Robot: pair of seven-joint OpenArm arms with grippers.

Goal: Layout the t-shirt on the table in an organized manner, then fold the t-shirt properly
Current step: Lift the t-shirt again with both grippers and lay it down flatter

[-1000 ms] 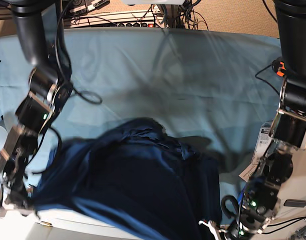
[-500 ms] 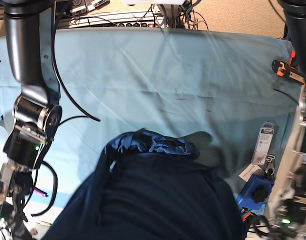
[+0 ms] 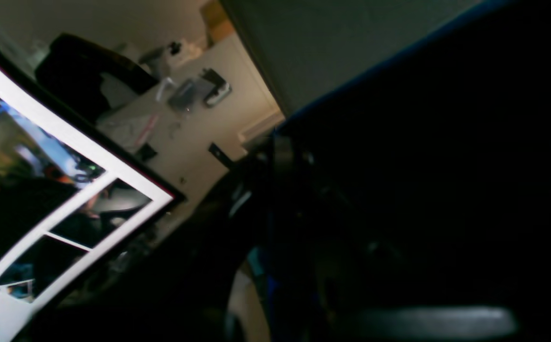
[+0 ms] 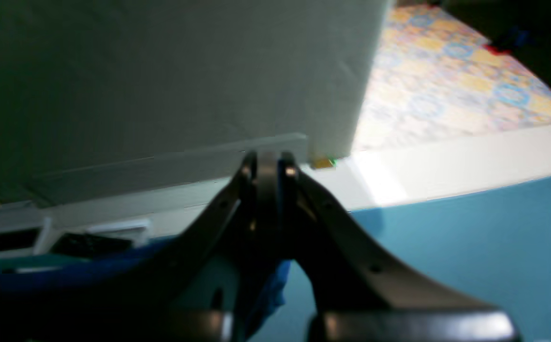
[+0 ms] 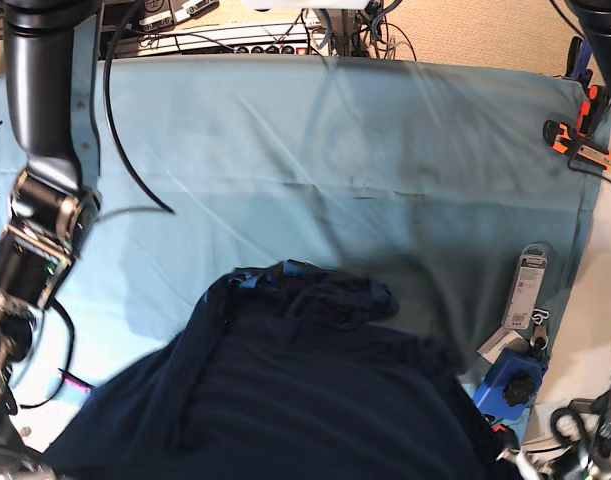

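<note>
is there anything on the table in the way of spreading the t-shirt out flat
Nothing visible blocks it. The teal table beyond the bunched t-shirt is bare across its middle. The tools and blue object sit along the right edge, which could crowd that side.

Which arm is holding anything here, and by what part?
The right gripper is shut on a pinch of the t-shirt, apparently at an edge. The left gripper is shut on the t-shirt too, at a corner or edge on its left side.

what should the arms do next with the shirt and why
Probably carry the t-shirt forward over the table and lower it to spread. It is bunched at the near edge, most of the teal cloth is bare, and the right gripper is shut on blue fabric.
</note>
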